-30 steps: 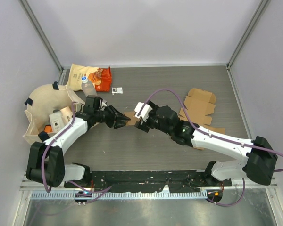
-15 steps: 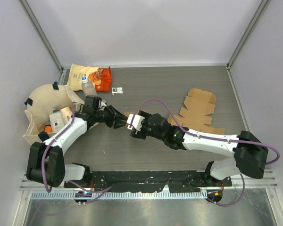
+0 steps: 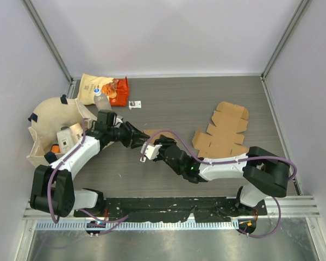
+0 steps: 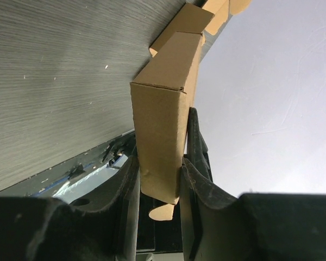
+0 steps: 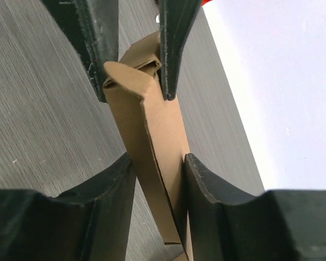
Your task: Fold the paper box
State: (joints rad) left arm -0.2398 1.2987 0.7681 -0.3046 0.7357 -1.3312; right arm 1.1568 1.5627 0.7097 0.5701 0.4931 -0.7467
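Closing in from the near side, your right gripper (image 5: 158, 168) now has its jaws narrowed against both faces of the paper box (image 4: 163, 125). The box is held over the table (image 3: 206, 98) at centre-left, its other end held, still boxy, in your left gripper (image 3: 135, 138). A second ago the right jaws stood wide and the arm reached in from farther right. It has since swung low and left, uncovering more of the flat cardboard sheet (image 3: 224, 130). With both ends gripped, the half-folded sleeve looks ready for its next crease.
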